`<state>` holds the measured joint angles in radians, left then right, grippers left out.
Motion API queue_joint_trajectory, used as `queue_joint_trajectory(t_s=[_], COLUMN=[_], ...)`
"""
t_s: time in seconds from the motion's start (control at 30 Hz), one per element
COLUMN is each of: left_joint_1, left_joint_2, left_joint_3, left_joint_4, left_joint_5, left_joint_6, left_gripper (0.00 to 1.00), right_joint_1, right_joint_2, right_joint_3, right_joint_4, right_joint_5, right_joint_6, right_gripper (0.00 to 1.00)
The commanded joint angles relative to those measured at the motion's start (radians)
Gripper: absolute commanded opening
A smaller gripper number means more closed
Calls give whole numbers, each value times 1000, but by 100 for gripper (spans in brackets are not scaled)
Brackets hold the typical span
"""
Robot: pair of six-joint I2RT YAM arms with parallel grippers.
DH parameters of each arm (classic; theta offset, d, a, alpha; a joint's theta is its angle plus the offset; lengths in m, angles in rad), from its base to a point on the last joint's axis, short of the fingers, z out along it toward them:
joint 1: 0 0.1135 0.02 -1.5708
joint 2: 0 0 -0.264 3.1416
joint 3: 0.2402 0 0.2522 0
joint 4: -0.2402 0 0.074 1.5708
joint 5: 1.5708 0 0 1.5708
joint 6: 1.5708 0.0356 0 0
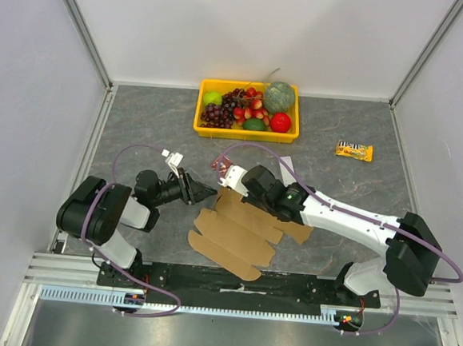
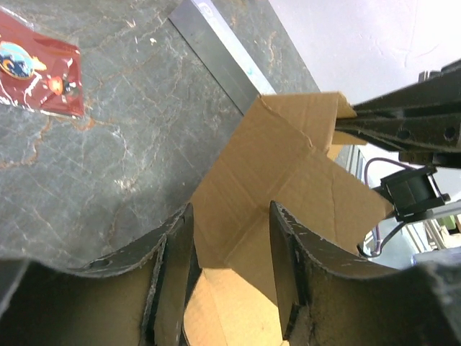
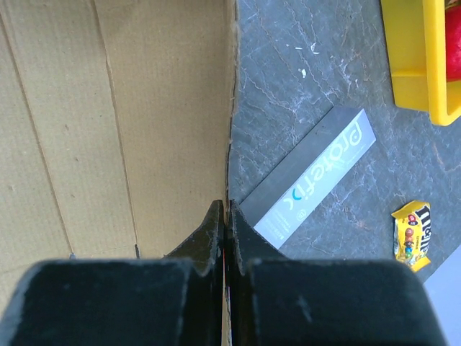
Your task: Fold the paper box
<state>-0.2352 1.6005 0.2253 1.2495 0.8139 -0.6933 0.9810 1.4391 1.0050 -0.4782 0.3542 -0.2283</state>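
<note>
While the right end effector is pinching a raised flap's edge and the left end effector is straddling cardboard half open, the paper box is lying mostly flat on the tabletop between the arms, seemingly leaving most folding undone.

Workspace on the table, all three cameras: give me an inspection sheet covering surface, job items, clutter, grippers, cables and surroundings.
Surface: grey stone-patterned table; no spills seen.
Job's things: cardboard box, mostly flat and not yet folded, one flap raised between the arms.
Clutter: yellow tray of fruit at the far edge; sweet packet to the far right; grey strip; red packet.
Grippers: left gripper open, the raised flap between its fingers; right gripper shut on the box's edge.
Cables: purple cables loop beside each arm.
Surroundings: white walls with metal frame posts.
</note>
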Motion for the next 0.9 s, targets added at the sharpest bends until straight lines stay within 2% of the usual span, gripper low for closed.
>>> queue_joint_trajectory(t_s=[0.0, 0.07, 0.2, 0.3, 0.4, 0.57, 0.87], left_joint_1=[4, 2, -1, -3, -9, -15, -36], left_joint_2=[-37, -33, -33, -48, -111, -177, -131], left_joint_3=[-72, -101, -164, -184, -196, -182, -159], left_joint_4=[221, 275, 387, 415, 415, 412, 390], left_joint_5=[11, 22, 42, 67, 67, 94, 117], left_joint_6=[-15, -18, -9, 0, 11, 12, 49], left_gripper=[54, 56, 66, 78, 84, 86, 86], right_joint_1=[8, 10, 12, 19, 28, 51, 123], right_joint_2=[-45, -52, -59, -49, -54, -62, -71], right_joint_3=[-22, -32, -55, -66, -69, -52, -72], right_joint_4=[44, 47, 56, 53, 49, 47, 79], right_joint_5=[12, 6, -11, -21, -15, -23, 23], right_joint_6=[-23, -28, -43, -58, -68, -72, -128], right_gripper=[2, 2, 2, 2, 2, 2, 2])
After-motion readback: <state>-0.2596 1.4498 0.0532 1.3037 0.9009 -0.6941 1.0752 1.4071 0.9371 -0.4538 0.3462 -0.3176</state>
